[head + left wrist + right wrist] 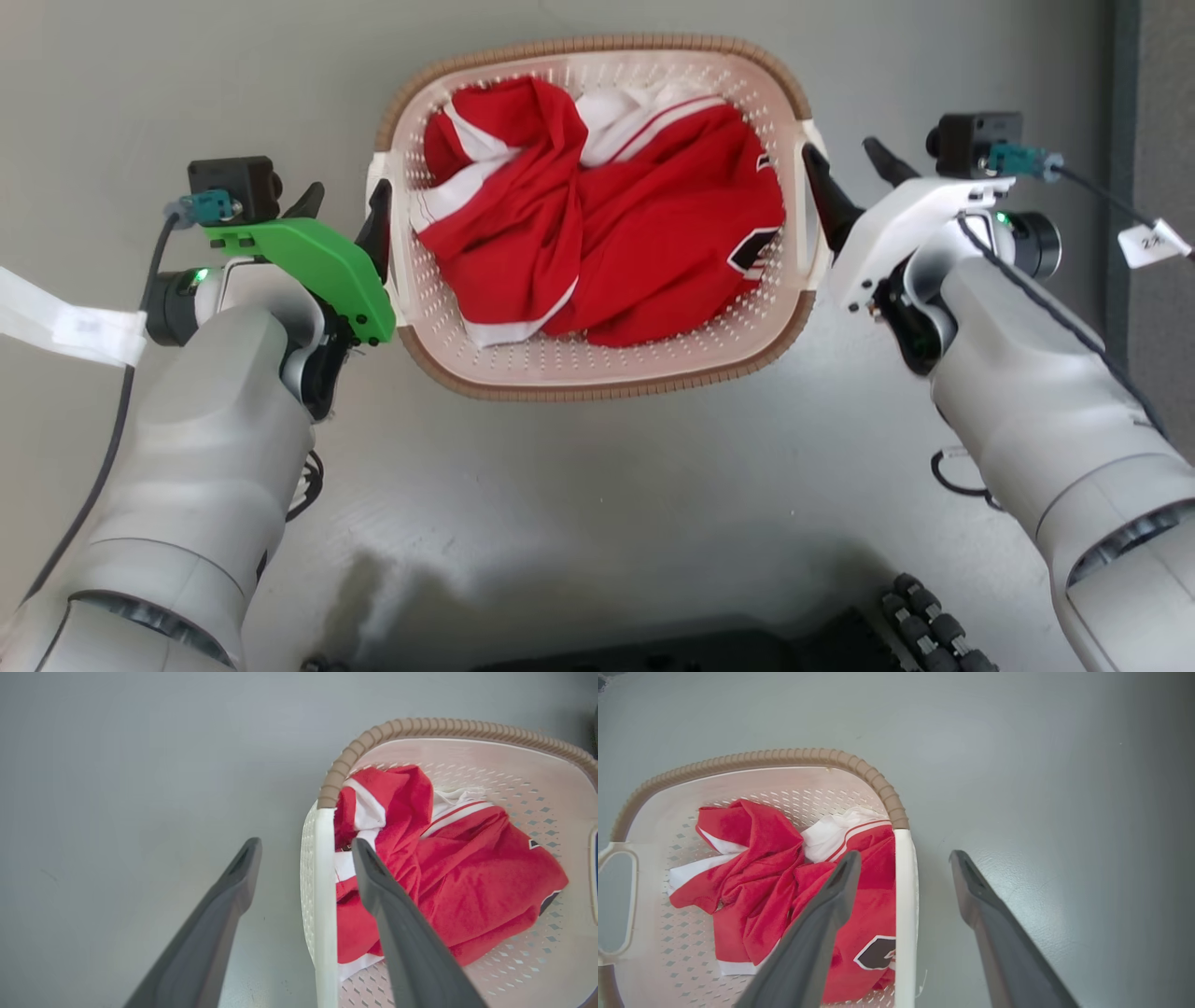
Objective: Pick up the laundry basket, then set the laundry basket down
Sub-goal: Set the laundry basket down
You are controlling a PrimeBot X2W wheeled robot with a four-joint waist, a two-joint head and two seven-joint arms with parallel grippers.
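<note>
Laundry basket (607, 385) rested on the grey floor (597, 523), squarely between the two arms, with a crumpled red and white garment (635, 243) inside. The left gripper (345, 198) straddled the left handle (324, 882), one finger inside the wall and one outside. Its jaws were spread and, as far as the wrist view showed, not pressing the bar. The right gripper (840, 154) stood the same way over the right handle (903, 896), jaws likewise spread. The step in hand looked to be the grasp. It would go best if both pairs closed together on the white bars, clear of the cloth, then rose evenly to keep the load level.
</note>
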